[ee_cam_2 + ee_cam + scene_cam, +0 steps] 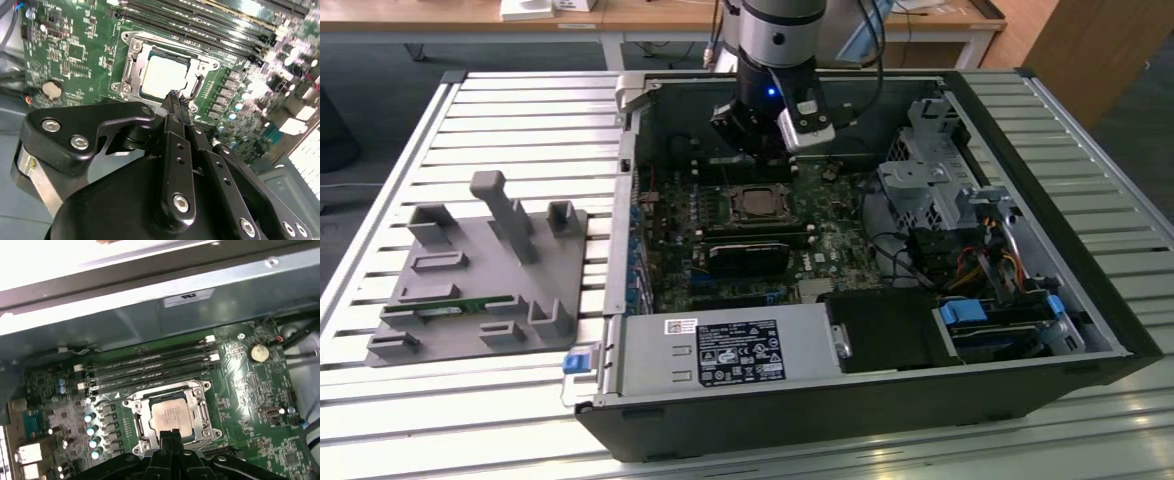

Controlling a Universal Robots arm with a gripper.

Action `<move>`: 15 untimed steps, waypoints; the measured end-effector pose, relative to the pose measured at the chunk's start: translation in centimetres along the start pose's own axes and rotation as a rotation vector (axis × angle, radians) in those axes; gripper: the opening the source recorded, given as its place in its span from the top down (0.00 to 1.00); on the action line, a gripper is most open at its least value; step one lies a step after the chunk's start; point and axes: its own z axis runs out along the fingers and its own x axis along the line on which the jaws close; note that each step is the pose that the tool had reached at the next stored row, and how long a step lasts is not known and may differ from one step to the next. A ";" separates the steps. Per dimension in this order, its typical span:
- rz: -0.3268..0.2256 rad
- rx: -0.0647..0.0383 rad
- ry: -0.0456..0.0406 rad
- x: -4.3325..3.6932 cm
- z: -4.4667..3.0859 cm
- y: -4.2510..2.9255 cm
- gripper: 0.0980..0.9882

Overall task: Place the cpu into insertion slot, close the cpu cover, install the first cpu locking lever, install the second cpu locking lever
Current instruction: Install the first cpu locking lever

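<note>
Hand [174, 96]: fingers brought together, pinching nothing, tips poised just above one edge of the cover [131, 50]. The cover, a silvery frame, appears to lie flat over the cpu [162, 75], which sits in the insertion slot [169, 53]. Whether either locking lever is latched cannot be told. Memory slots [150, 367] run just beside the slot on the green board [70, 50], inside the open computer case [854, 425] on the slatted counter [520, 120]. Hazard: with the tips this close, an off-line descent would likely scrape the cpu face or strike the capacitors [91, 429] near the frame. A thin locking lever could also slip off the closed tips.
</note>
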 end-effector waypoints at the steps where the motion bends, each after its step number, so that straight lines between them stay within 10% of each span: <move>1: -0.018 0.000 0.0013 0.00 0.01 0.00 0.99; 15: -0.245 0.006 0.0161 0.11 0.23 -0.04 0.99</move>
